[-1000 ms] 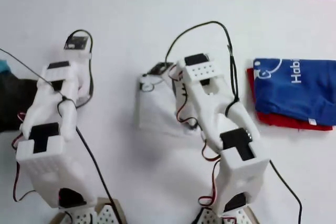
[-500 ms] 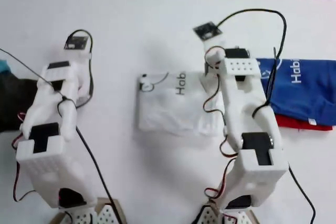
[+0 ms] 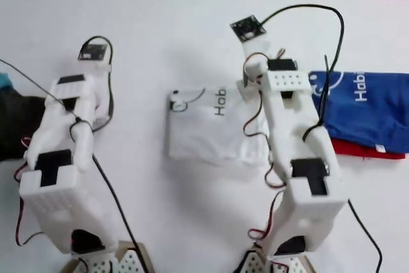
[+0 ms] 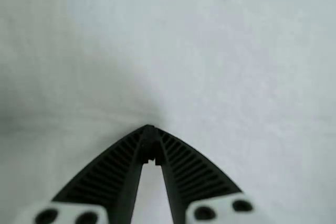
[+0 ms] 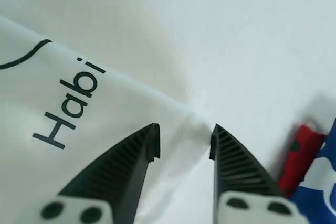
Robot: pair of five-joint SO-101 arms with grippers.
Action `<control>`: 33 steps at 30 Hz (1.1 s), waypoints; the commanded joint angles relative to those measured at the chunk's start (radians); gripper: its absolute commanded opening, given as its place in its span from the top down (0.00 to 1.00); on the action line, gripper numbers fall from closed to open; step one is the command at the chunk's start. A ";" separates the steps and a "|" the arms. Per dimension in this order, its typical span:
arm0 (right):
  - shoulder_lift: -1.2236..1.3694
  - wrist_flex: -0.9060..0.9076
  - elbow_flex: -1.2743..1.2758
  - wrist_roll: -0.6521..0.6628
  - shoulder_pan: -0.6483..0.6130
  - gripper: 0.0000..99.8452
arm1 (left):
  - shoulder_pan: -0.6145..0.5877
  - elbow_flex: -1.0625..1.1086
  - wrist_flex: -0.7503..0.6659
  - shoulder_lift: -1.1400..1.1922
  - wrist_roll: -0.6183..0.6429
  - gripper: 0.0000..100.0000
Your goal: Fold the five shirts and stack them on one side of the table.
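White tabletop point(image 3: 192, 23) runs across the whole high view, with two white arms reaching up from the lower edge. At centre frame lies the white shirt point(image 3: 204, 132), already folded into a neat rectangle with its printed side up. The arm at lower right stretches over the shirt's right edge. In the right wrist view, the right gripper point(image 5: 184, 135) is parted, its two black jaws standing either side of the shirt's near corner without closing on the cloth. That stance looks like the set-up for a pinch, since a grip on that corner would let the arm drag or lift the folded piece toward the pile. At the right edge of the frame the blue shirt point(image 3: 370, 107) rests folded on top of the red shirt point(image 3: 358, 148), whose hem peeks out along the lower side. This seems to be the chosen stacking side, and the white shirt sits just beside it but apart. The left gripper point(image 4: 149, 129) is closed with its tips meeting on nothing, poised over bare table at the left of the high view. It appears parked out of the way while the other arm works. A dark cloth point(image 3: 16, 123) lies at the far left edge, likely a shirt waiting its turn. No bin or tray serves as a holder, so the pile on the table does that job, with two folded shirts in it.
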 commanded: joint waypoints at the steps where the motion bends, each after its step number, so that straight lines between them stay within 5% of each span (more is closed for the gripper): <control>1: 0.077 0.007 -0.101 -0.005 0.053 0.84 | 0.009 -0.035 -0.005 0.002 -0.011 0.97; 7: 0.171 0.107 -0.252 -0.005 0.068 0.84 | 0.009 -0.035 -0.005 0.002 -0.011 0.97; 11: 0.177 0.125 -0.327 -0.005 0.070 0.99 | 0.009 -0.035 -0.005 0.002 -0.011 0.97; 21: 0.183 0.125 -0.417 0.008 0.062 0.98 | 0.009 -0.036 -0.005 0.002 -0.011 0.97; 29: 0.125 0.246 -0.471 0.043 0.045 0.82 | 0.009 -0.036 -0.005 0.002 -0.011 0.97; 33: 0.056 0.352 -0.508 0.035 0.025 0.98 | 0.009 -0.036 -0.005 0.002 -0.011 0.97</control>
